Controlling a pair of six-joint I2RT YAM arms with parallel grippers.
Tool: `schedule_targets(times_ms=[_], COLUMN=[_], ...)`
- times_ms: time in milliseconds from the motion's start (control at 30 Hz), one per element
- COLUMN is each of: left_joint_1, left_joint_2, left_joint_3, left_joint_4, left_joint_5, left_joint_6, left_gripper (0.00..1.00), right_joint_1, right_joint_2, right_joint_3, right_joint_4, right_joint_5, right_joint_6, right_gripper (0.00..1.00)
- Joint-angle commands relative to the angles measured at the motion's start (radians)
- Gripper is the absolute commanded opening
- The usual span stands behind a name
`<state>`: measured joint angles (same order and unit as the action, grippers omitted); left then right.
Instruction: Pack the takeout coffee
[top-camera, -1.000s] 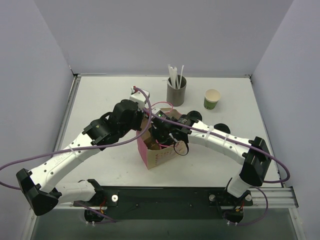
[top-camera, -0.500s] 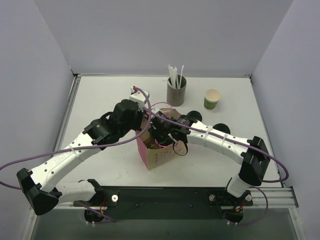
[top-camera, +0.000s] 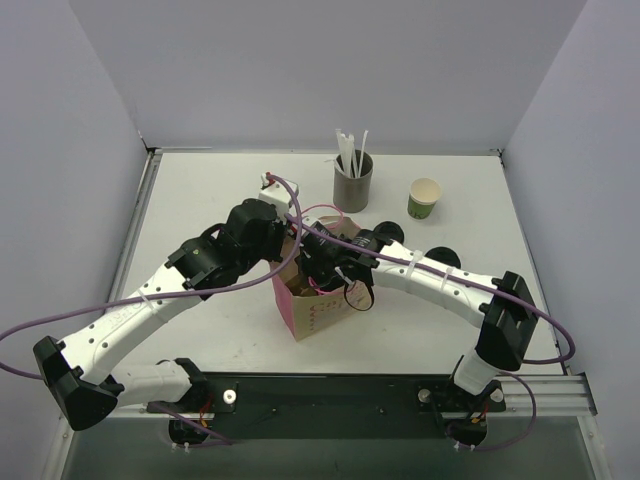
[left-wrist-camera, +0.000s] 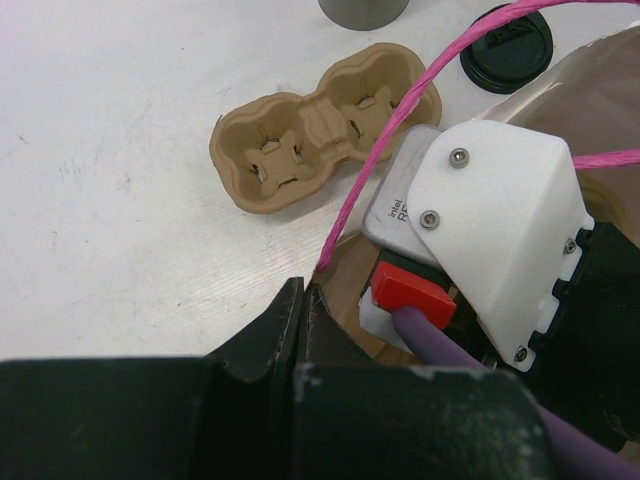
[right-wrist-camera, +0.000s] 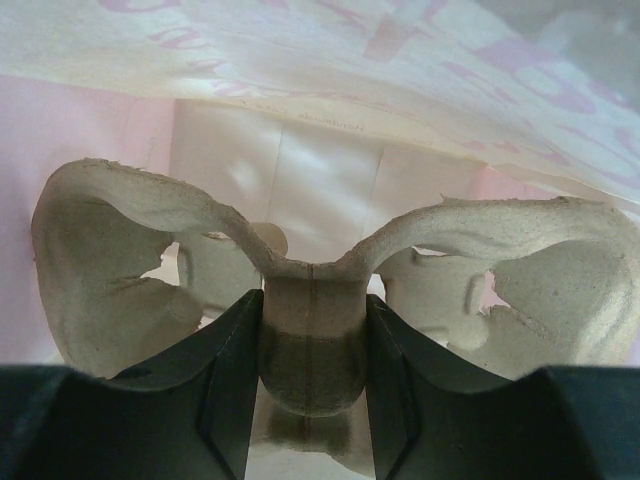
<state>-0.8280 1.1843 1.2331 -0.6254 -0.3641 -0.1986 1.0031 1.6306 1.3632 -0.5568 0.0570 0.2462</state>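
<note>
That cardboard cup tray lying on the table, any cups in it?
Empty. The cup tray lies open side up on the table, and both pockets show only bare cardboard.

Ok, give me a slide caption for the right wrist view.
Right gripper clamps the centre bridge of the pulp cup carrier inside the pink bag.

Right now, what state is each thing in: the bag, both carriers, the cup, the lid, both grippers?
Paper bag: upright, mouth open.
Pulp cup carrier: gripped, inside bag.
Second carrier: flat on table, empty.
Green cup: upright, unlidded.
Black lid: lying on table.
Left gripper: shut, seemingly on bag's rim.
Right gripper: shut on pulp cup carrier.
</note>
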Motion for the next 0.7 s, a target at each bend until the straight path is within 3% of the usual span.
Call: schedule_targets(times_ms=[0,667], left_joint_1=[-0.028,-0.028], left_joint_2=[-0.008,-0.006], left_joint_3=[0.057,0.062], left_joint_4=[0.089,0.078], left_joint_5=[0.105,0.175], left_joint_6=[0.034,0.056], left_gripper=[0.00,0.00], right_joint_1=[0.029,0.029], right_joint_2=[0.045,0.046], right_joint_3=[0.020,0.031], right_joint_4=[-0.041,-0.040], right_joint_5=[0.001,0.021], right_joint_6=[-0.033,-0.030], right_gripper=[0.23,0.24])
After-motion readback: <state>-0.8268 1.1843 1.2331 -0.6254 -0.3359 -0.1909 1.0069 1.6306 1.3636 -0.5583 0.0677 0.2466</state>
